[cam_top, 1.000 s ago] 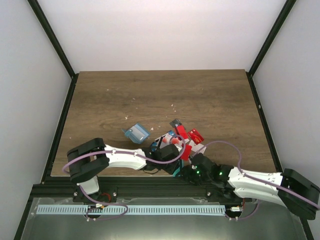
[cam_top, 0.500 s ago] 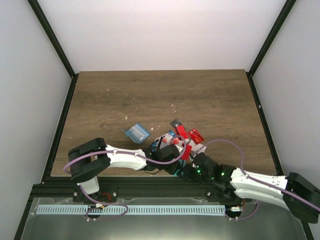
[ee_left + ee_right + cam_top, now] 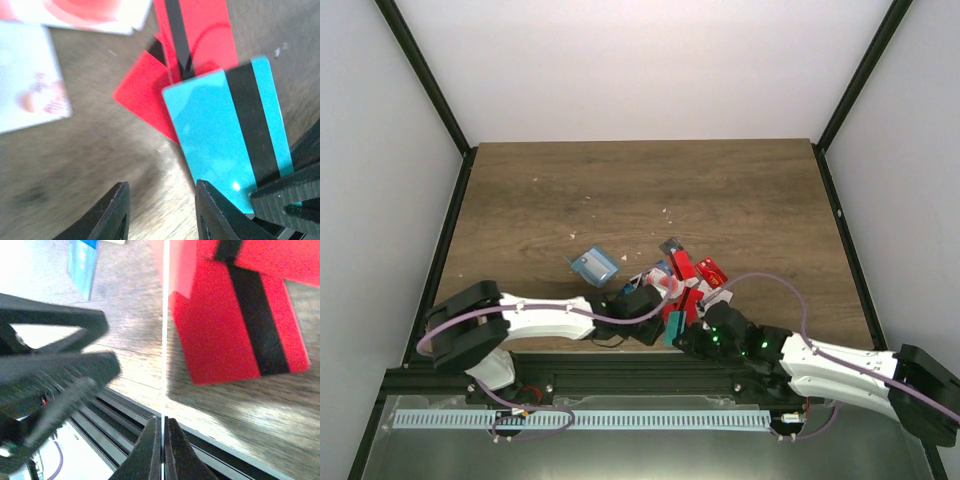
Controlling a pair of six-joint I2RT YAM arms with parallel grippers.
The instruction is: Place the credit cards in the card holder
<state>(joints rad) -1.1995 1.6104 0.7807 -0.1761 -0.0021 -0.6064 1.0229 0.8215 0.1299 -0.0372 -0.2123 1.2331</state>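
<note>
Right wrist view shows the right gripper (image 3: 162, 442) with its two fingers pressed almost together on a thin card, which is seen here only as an edge line between them. In the left wrist view this is the teal card (image 3: 220, 140) with a black stripe, gripped at its lower right corner and tilted. The left gripper (image 3: 160, 212) is just beside it. Its fingers (image 3: 117, 215) stand moderately apart and hold nothing, with only the wooden table (image 3: 75, 165) between them. Past the teal card lie overlapping red cards (image 3: 197, 30), one with a black stripe, and further a white card (image 3: 95, 10) with a red circle. From above, both grippers meet near the front table edge, beside the card pile (image 3: 688, 275). The card holder (image 3: 592, 266) lies apart, left of the pile and further from the arms
</note>
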